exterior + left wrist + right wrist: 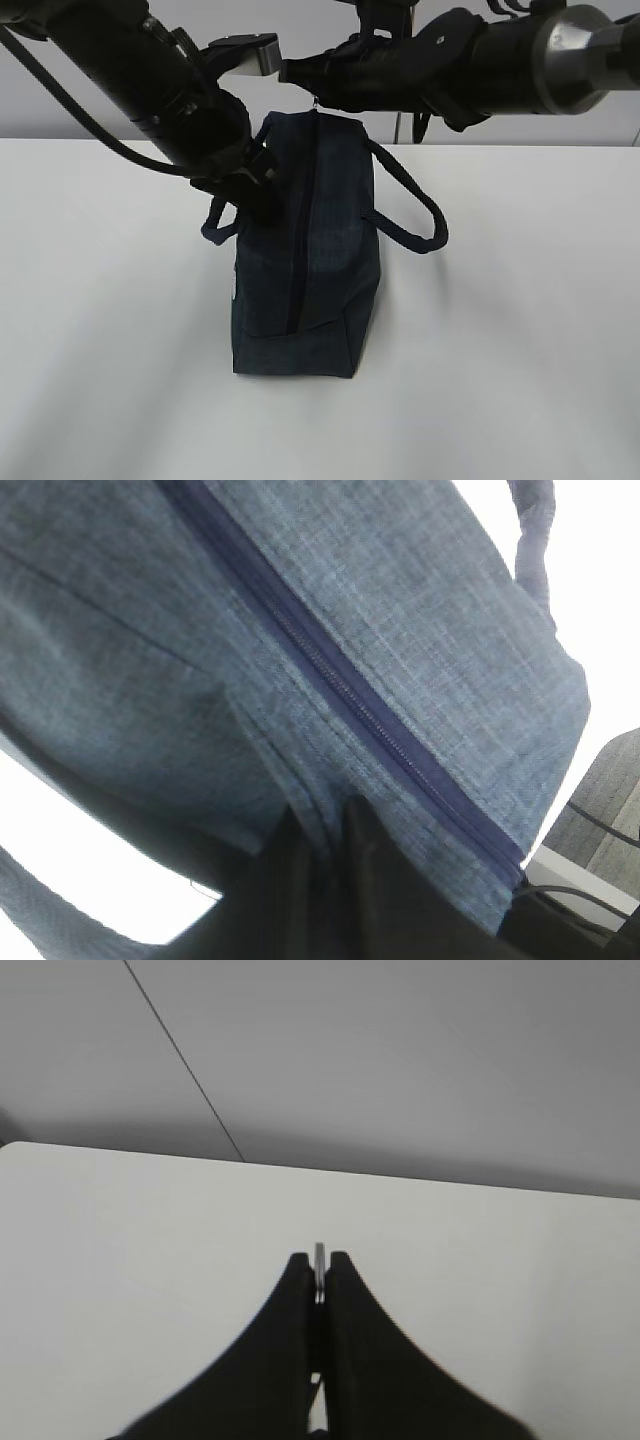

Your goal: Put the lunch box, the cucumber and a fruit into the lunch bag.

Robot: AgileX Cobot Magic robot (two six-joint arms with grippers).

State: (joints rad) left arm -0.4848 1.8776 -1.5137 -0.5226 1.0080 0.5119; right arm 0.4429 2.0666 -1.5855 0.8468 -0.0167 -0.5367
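Bag being zipped shut, both arms on it. My right pincer (300, 72) is pressed together on the metal ring pull (319, 1260); in the right wrist view a thin sliver of metal shows between the tips, nothing else held. The pull sits at the far end of the zipper (296, 220), directly below that pincer.

My left pincer (262, 195) is clamped on a fold of the lunch bag (320, 300) fabric on its left flank; in the left wrist view the cloth is bunched between the dark fingers (290, 880), with the zipper line running just above and to the right of them. The near loop handle (218, 225) hangs just below this pincer; the other handle (415, 205) is on the bag's opposite side.

No lunch box, cucumber or fruit in any view. I can't say where they are.

Risks as I judge them:
- Ring is held by a thin edge; a pull off the zipper's line could let it slip out.
- Left hold is only on loose cloth; if it gives, the bag drags along or tips rather than zipping up.
- Slack fabric could jam the slider.
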